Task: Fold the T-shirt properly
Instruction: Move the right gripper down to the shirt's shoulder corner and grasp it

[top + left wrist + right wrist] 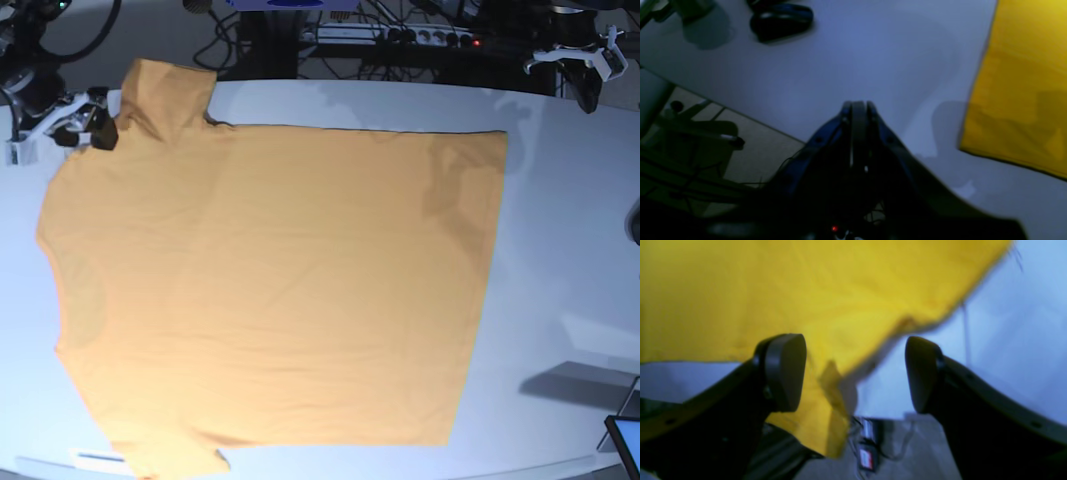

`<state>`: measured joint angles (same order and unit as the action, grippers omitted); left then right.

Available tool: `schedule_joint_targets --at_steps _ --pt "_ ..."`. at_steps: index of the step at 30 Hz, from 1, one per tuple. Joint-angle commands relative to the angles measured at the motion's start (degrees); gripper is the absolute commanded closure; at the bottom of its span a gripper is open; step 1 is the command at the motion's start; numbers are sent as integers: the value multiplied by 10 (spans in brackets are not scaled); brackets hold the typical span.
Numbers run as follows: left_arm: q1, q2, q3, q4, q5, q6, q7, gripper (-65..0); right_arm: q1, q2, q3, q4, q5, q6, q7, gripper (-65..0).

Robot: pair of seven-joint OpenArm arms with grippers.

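Note:
The orange-yellow T-shirt (270, 290) lies spread flat on the white table (560, 250), with one sleeve (165, 90) at the far left corner. My right gripper (97, 130) is at that sleeve. In the right wrist view it (855, 373) is open, and the sleeve's edge (826, 386) hangs between the two fingers, close to the left pad (786, 370). My left gripper (588, 85) is at the far right, off the shirt. In the left wrist view it (858, 106) is shut and empty over bare table, with the shirt's edge (1017, 93) to its right.
A black mouse-like object (781, 20) lies on the table beyond the left gripper. A power strip and cables (400, 35) run behind the table. A screen corner (625, 440) sticks in at the front right. A small label (100, 458) lies at the front left edge.

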<state>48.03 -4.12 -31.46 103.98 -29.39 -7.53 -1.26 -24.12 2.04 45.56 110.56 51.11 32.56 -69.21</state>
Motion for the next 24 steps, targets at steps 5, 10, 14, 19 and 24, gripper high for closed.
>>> schedule_joint_targets --at_steps 5,10,14,19,24 --pt "9 -4 -7 9 -1 4 -18 -2 18 6 3 -30 11 4 -9 -447" --pt "9 -4 -7 9 -1 4 -18 -2 32 8 2 -69 11 4 -10 -447" --pt "9 -4 -7 9 -1 4 -18 -2 41 11 1 -118 10 4 -7 -447" --pt "9 -4 -7 9 -1 4 -18 -2 45 24 -35 -134 10 4 -4 -419" --pt "9 -5 -7 9 -1 4 -18 -2 51 23 -75 -136 9 4 7 -122"
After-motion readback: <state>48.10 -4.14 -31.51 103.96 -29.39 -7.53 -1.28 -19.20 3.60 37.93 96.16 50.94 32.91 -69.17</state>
